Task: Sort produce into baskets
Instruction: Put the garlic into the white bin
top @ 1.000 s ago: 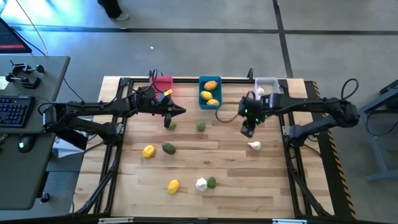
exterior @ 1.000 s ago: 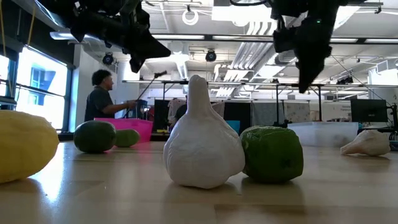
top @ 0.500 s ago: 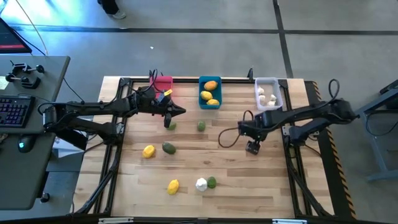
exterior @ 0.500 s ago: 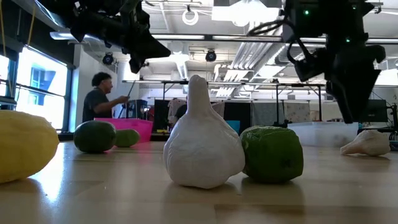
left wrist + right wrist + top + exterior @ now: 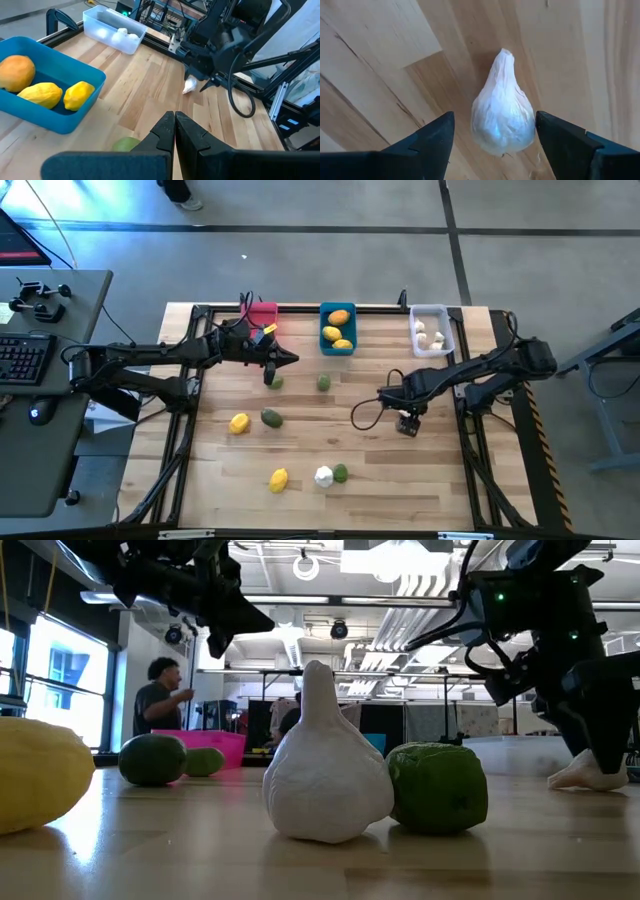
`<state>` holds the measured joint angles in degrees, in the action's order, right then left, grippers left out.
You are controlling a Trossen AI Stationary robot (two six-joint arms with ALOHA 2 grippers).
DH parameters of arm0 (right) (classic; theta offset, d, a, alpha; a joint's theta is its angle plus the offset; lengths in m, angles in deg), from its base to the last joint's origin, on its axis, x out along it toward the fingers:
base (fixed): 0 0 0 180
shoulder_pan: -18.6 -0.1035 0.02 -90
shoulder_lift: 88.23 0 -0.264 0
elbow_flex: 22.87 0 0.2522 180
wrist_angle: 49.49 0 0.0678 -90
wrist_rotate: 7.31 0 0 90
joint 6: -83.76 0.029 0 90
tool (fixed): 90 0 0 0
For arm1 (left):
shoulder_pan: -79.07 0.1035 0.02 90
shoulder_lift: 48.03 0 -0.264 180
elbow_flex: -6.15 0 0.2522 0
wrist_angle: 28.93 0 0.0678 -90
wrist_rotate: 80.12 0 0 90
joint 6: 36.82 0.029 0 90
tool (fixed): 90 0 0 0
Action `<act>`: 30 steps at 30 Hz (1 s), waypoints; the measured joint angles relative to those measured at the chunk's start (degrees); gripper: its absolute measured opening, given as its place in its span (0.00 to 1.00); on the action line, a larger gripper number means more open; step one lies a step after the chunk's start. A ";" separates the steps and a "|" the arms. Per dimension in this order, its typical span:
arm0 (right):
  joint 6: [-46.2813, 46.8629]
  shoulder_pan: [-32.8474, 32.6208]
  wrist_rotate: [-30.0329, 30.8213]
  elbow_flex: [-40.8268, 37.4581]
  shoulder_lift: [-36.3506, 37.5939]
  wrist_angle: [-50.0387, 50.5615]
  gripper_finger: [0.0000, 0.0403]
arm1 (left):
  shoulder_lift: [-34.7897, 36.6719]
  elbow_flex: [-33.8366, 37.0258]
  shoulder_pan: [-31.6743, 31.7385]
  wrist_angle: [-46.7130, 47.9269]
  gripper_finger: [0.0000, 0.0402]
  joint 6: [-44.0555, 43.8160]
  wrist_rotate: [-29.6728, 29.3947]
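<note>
The pink bin (image 5: 263, 314), blue bin (image 5: 337, 328) and clear bin (image 5: 429, 329) sit in a row along the table's (image 5: 330, 500) far edge; the blue one holds three yellow-orange fruits (image 5: 46, 94), the clear one white garlics (image 5: 428, 335). Loose produce lies over the wood: two green pieces (image 5: 324, 382) mid-table, a lemon (image 5: 238, 423) beside a dark green fruit (image 5: 271, 417), and near the front edge another lemon (image 5: 279, 478), a garlic (image 5: 323, 476) and a green fruit (image 5: 341, 472) (these last two touching). In the low view a person (image 5: 160, 693) stands in the room behind.

The right gripper (image 5: 495, 137) is low over the right side of the table, fingers spread wide to either side of a lone garlic (image 5: 502, 110) lying on the wood; the fingers (image 5: 432, 137) stand clear of it, with no other piece close by. The left gripper (image 5: 174, 131) hovers above the table near the pink bin, fingers pressed together, holding nothing; a green fruit lies just below it.
</note>
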<state>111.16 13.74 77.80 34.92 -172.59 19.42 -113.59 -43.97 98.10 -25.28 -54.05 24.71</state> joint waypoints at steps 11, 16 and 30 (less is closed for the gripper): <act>-3.45 -0.03 -5.18 0.08 0.02 -0.83 0.33 | 0.00 0.00 -0.39 0.02 0.00 -0.20 0.03; -3.29 0.35 -5.20 2.56 1.29 -0.95 0.24 | 0.00 0.00 -0.37 0.02 0.00 -0.20 0.03; -3.12 21.44 5.51 17.24 4.41 5.22 0.24 | 0.00 0.00 -0.37 -0.02 0.00 -0.16 0.02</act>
<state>108.04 35.18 83.30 52.16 -168.19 24.64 -113.59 -43.97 97.73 -25.30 -54.21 24.73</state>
